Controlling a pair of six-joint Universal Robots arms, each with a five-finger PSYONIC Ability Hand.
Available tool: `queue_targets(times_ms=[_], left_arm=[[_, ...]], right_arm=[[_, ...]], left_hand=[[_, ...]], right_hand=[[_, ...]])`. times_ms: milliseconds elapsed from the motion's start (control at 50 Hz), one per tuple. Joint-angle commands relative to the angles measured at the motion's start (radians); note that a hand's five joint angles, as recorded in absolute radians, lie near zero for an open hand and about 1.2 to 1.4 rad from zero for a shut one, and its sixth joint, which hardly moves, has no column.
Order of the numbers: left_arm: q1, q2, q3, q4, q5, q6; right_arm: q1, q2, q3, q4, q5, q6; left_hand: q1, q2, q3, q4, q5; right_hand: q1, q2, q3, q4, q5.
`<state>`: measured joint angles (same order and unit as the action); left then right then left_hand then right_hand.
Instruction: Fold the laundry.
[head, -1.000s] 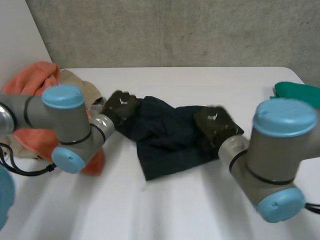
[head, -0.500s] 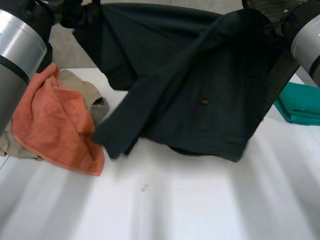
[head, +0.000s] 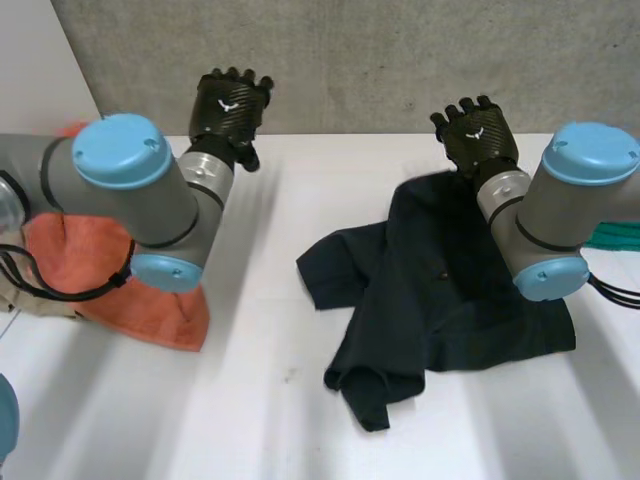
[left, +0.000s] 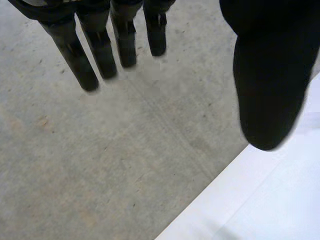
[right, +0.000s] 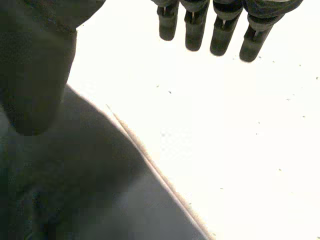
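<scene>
Two hands are hanging open and empty.
Left hand (head: 230, 105) and right hand (head: 478, 132) are gripping nothing; the dark shirt (head: 440, 290), held aloft a moment ago, is lying crumpled on the table (head: 300, 420), awaiting flattening.

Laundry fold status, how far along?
Little looks done: the dark navy garment lies rumpled, unfolded, on the white table. In hand: nothing; the left hand and right hand are raised, fingers open. Left: fold it, then the crumpled orange towel beside the left arm.
</scene>
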<state>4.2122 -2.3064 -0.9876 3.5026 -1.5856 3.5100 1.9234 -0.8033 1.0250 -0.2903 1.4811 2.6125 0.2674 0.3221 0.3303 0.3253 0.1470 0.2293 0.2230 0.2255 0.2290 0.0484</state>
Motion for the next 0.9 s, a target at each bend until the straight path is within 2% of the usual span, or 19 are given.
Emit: queue_targets(times_ms=[20,120,180,280,380,520,640,760,780,820,860,880,900], left_arm=[[-0.069,0.149,-0.158,0.001,0.004,0.001],[-0.119,0.274,-0.301,-0.039,0.004,-0.002],[-0.185,0.334,-0.377,-0.108,0.004,-0.009],[-0.291,0.404,-0.488,-0.232,0.006,-0.048],[-0.403,0.417,-0.540,-0.264,0.004,-0.095],[-0.520,0.358,-0.569,-0.235,-0.004,-0.100],[-0.540,0.265,-0.563,-0.162,-0.059,-0.085],[-0.538,0.165,-0.534,-0.125,-0.166,-0.059],[-0.538,0.154,-0.528,-0.122,-0.186,-0.056],[-0.534,0.137,-0.513,-0.120,-0.232,-0.043],[-0.525,0.133,-0.508,-0.119,-0.252,-0.029],[-0.518,0.133,-0.508,-0.119,-0.258,-0.023],[-0.503,0.133,-0.508,-0.119,-0.263,-0.007]], right_arm=[[-0.009,-0.141,0.061,0.034,0.024,0.000],[-0.059,-0.290,0.168,0.153,0.007,-0.008],[-0.083,-0.347,0.207,0.249,-0.018,-0.009],[-0.161,-0.451,0.297,0.505,-0.108,-0.026],[-0.236,-0.508,0.414,0.615,-0.176,-0.110],[-0.277,-0.544,0.630,0.560,-0.211,-0.253],[-0.316,-0.554,0.785,0.384,-0.234,-0.272],[-0.327,-0.547,0.863,0.255,-0.271,-0.273],[-0.328,-0.545,0.869,0.240,-0.275,-0.273],[-0.333,-0.540,0.882,0.197,-0.294,-0.269],[-0.334,-0.534,0.886,0.171,-0.311,-0.269],[-0.334,-0.524,0.888,0.148,-0.324,-0.267],[-0.333,-0.521,0.888,0.139,-0.329,-0.266]], left_hand=[[-0.019,-0.073,-0.082,-0.077,-0.073],[-0.013,-0.067,-0.076,-0.071,-0.067],[-0.016,-0.070,-0.079,-0.074,-0.070],[-0.010,-0.065,-0.073,-0.068,-0.064],[0.005,-0.050,-0.058,-0.053,-0.049],[0.125,0.070,0.062,0.067,0.071],[0.181,0.126,0.118,0.123,0.127],[0.131,0.076,0.068,0.073,0.077],[0.131,0.076,0.068,0.073,0.077],[0.128,0.073,0.065,0.070,0.074],[0.125,0.071,0.062,0.067,0.071],[0.128,0.073,0.065,0.070,0.074],[0.131,0.076,0.068,0.073,0.077]], right_hand=[[-0.055,-0.048,-0.051,-0.054,-0.048],[-0.055,-0.048,-0.051,-0.054,-0.048],[-0.055,-0.048,-0.051,-0.054,-0.048],[-0.055,-0.048,-0.051,-0.054,-0.048],[-0.055,-0.048,-0.051,-0.054,-0.048],[0.011,0.018,0.015,0.012,0.018],[0.064,0.070,0.068,0.064,0.070],[0.099,0.105,0.103,0.099,0.105],[0.146,0.152,0.150,0.146,0.152],[0.412,0.419,0.416,0.413,0.419],[0.816,0.823,0.820,0.817,0.823],[1.163,1.170,1.167,1.164,1.170],[1.167,1.173,1.171,1.167,1.173]])
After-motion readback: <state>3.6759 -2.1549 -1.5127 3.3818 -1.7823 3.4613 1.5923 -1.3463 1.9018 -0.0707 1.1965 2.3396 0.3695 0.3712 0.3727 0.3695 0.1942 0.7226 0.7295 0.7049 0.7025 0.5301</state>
